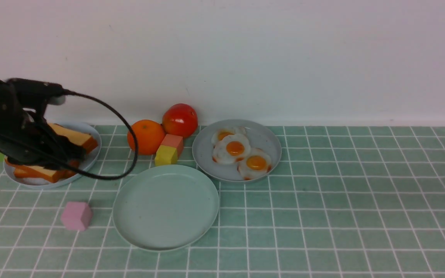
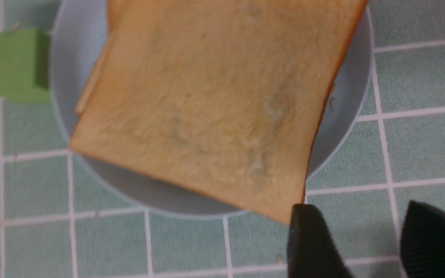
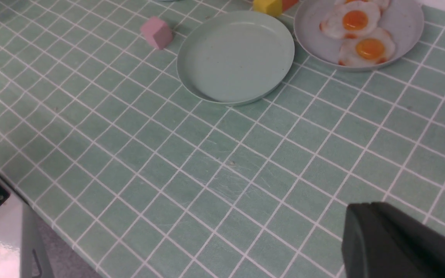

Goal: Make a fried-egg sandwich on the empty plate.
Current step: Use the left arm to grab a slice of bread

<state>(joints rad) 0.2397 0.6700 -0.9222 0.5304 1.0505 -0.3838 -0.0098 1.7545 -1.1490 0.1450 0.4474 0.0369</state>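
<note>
Mint-green and bare, the empty plate [image 1: 165, 208] sits on the tiled bench [image 1: 342, 200], near the middle and towards the front. The toast [image 2: 214, 104] you need lies stacked on the light blue plate [image 2: 72, 77] at the far left. Three fried eggs [image 1: 235, 148] lie on the grey plate [image 1: 265, 136], just beside the empty plate, behind it and to its right. A pink block [image 1: 76, 215] stands near the empty plate's left side.

Your left gripper [image 2: 359, 212] hangs over the toast plate with its jaws spread apart, gripping nothing. One finger [image 2: 307, 239] is right at a corner of the top slice, but you cannot tell whether it touches. Your right gripper [image 3: 365, 227] is held high at the bench's right edge, well apart from everything, closed with nothing in it.
</note>
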